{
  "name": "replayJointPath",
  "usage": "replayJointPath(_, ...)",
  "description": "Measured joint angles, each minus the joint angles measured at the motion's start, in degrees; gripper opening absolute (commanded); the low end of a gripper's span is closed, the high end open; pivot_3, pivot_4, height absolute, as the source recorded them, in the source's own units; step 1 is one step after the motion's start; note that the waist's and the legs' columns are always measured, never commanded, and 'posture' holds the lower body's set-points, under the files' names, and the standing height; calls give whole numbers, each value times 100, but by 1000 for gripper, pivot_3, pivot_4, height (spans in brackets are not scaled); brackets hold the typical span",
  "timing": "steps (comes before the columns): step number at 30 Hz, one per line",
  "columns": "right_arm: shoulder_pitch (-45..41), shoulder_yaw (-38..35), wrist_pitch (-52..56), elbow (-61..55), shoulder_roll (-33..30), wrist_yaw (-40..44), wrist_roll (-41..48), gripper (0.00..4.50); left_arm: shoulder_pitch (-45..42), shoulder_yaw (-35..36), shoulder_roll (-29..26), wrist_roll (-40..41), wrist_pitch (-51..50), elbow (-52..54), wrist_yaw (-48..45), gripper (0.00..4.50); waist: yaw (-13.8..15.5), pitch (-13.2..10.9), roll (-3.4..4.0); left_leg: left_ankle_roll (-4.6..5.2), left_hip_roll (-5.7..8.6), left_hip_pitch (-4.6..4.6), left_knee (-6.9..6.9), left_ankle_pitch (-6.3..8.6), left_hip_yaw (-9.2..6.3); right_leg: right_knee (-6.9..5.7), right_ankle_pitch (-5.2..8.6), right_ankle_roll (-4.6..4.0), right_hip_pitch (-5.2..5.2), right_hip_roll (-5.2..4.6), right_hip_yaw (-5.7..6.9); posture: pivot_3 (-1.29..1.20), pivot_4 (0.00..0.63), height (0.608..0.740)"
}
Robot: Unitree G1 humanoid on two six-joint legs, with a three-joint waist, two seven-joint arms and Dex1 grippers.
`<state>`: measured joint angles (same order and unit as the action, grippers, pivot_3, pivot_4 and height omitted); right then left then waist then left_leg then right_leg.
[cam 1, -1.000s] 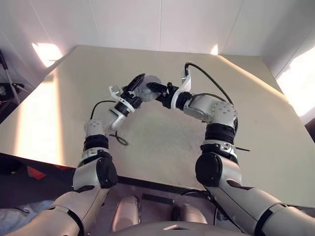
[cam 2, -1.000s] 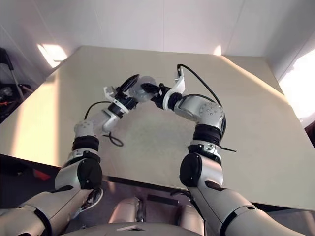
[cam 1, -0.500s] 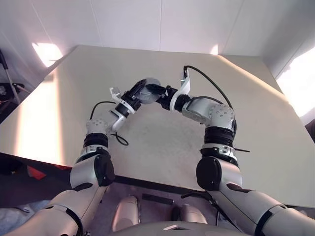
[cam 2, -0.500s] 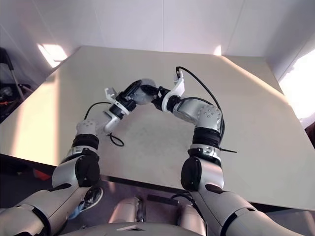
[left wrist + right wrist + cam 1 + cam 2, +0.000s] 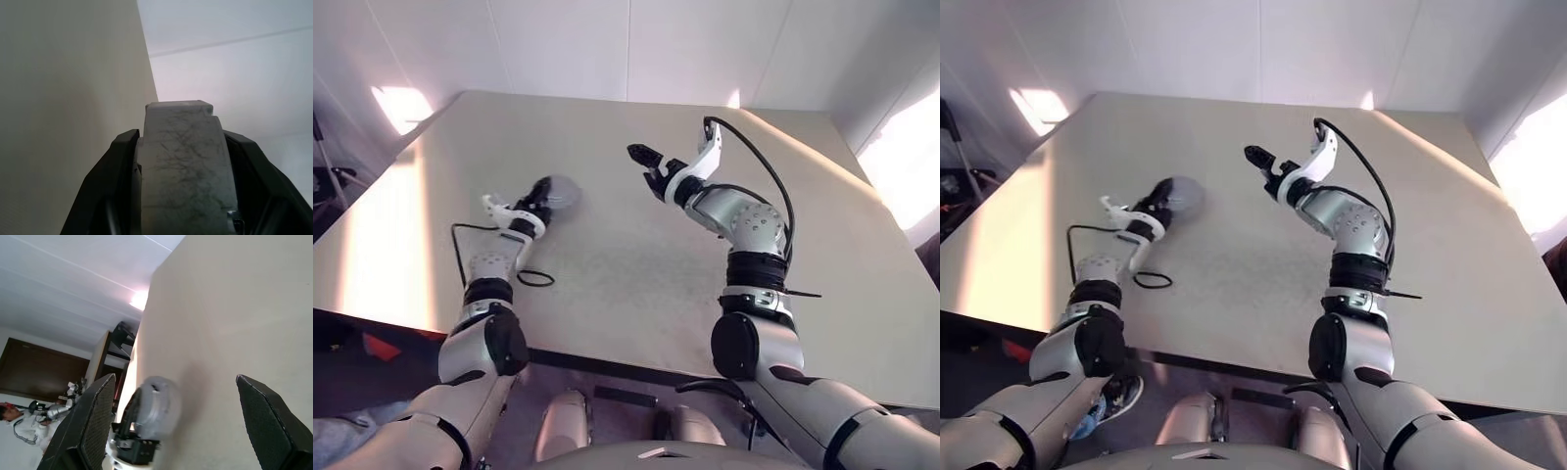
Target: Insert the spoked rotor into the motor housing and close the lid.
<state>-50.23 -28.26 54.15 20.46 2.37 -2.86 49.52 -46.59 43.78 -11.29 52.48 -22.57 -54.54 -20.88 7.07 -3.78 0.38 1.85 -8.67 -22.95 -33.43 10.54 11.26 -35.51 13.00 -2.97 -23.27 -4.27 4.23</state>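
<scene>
Both eye views look from the head down over the bench. The right wrist view looks across it to the left pincer. The left wrist view sits very near.

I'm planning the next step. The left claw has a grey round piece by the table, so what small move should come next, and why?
Probably lower the left claw until the grey round piece rests on the table, then open. The piece sits clamped between its fingers, while the right claw stands open, empty and well apart.
</scene>
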Motion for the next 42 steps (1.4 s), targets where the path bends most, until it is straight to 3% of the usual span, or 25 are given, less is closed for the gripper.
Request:
replayJointPath(6,170,-29,6,0,-3,-96,33,4421,21,422,-649,-142,1174,-391,713,2221,73,1,-2,1,4,-1,-2,1,-2,-1,0,1,6,-3,2,0,0,740)
replayJointPath(12,168,-83,0,0,4,-176,137,4421,-130,333,-719,-490,1718,-817,1527,2221,116,5,-18,-7,1,43,-22,-1,-7,-11,2,4,48,-3,-2,0,0,740)
replayJointPath(13,168,-88,-17,0,1,-178,141,4446,-130,318,-733,-545,1791,-833,1564,2879,97,5,-18,-15,0,57,-19,-6,-7,-11,3,4,57,-3,-2,0,0,740)
replayJointPath(18,168,-207,-117,137,-79,-193,172,4446,-97,292,-885,-731,1976,-929,1605,4412,2,0,-31,-54,-1,97,6,-29,-7,-15,20,33,78,-2,-3,0,0,740)
replayJointPath(25,174,-103,-96,305,-345,114,166,4446,-162,212,-1729,-1176,2715,-1088,1818,4476,-3,-2,-33,-54,-5,91,17,-29,-8,-9,0,-5,71,3,0,0,0,740)
replayJointPath(28,378,693,-603,-79,-731,886,-469,4446,-471,-223,-2040,-1706,3048,-1137,1787,4476,88,-3,-35,-49,-2,86,14,-26,-8,-1,1,1,81,0,3,0,0,740)
replayJointPath(31,637,1535,-1707,-510,-1195,1743,-1369,4446,-754,-868,-1927,-2241,3272,-1062,1350,4476,228,-3,-36,-48,6,89,9,-25,-10,4,23,51,95,-11,3,0,0,740)
replayJointPath(33,752,1939,-2559,-636,-1679,2309,-2006,4446,-893,-1303,-1517,-2351,3142,-750,433,4476,320,-5,-39,-48,23,93,2,-26,-9,4,18,59,106,-29,3,0,0,740)
replayJointPath(38,1195,2383,-3152,-705,-2838,3370,-2762,4446,-766,-2747,-461,-2655,2399,382,-1480,4476,294,-16,-57,-6,48,90,-50,-1,0,-1,-3,3,122,-68,3,0,0,740)
replayJointPath(42,1798,2583,-3377,-666,-3651,4126,-3198,4446,-204,-4104,-178,-3519,2245,862,-2324,4476,102,-14,-55,43,42,91,-78,26,2,-9,-1,4,121,-63,-2,0,0,740)
